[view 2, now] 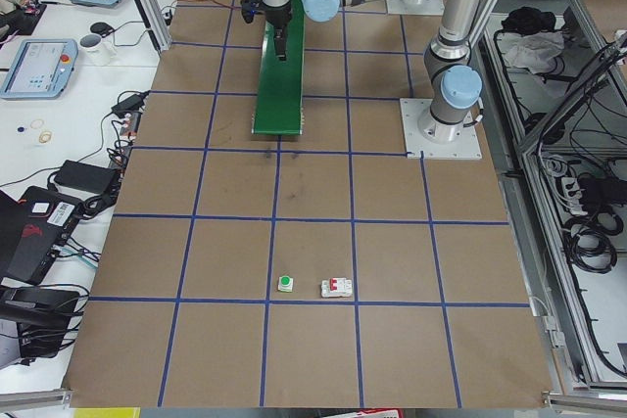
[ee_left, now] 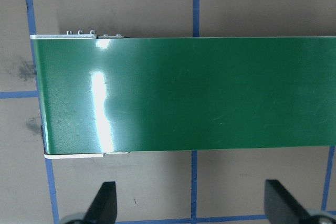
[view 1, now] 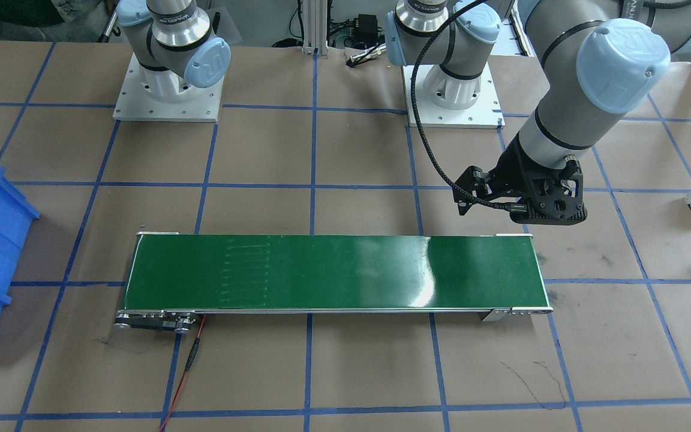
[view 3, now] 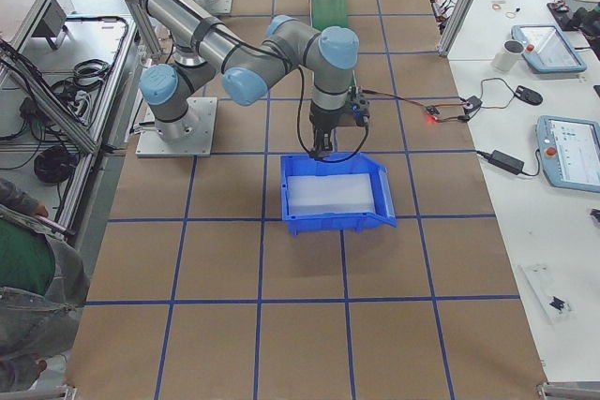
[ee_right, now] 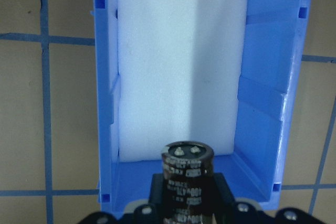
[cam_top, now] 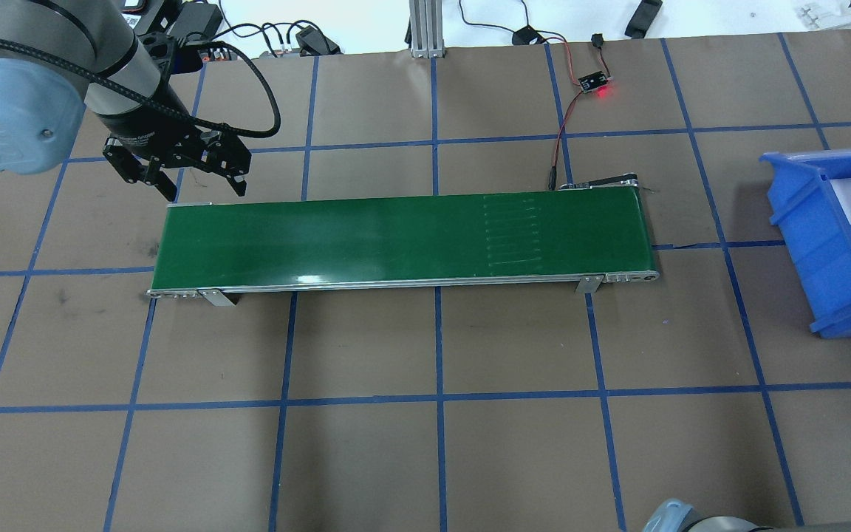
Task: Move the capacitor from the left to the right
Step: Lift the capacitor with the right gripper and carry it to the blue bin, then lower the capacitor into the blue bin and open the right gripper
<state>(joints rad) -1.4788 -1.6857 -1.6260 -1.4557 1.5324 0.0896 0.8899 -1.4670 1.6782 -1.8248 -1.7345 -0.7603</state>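
The right pincer [ee_right: 187,205] is partly cut off at the bottom edge of the right wrist view. It is clenched on the capacitor [ee_right: 187,171], whose lower body is hidden between the fingers. The sleeve print is too blurred to read. The capacitor hangs over the near wall of the blue bin [ee_right: 262,103]. The left pincer [ee_left: 191,203] is released, over the worktop [ee_left: 157,182] beside the green conveyor belt [ee_left: 199,93].

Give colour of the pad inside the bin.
The pad is white; bin blue. Clearest in the right wrist view.

Left tool [ee_left: 191,203] spread, right tool [ee_right: 188,203] clamped
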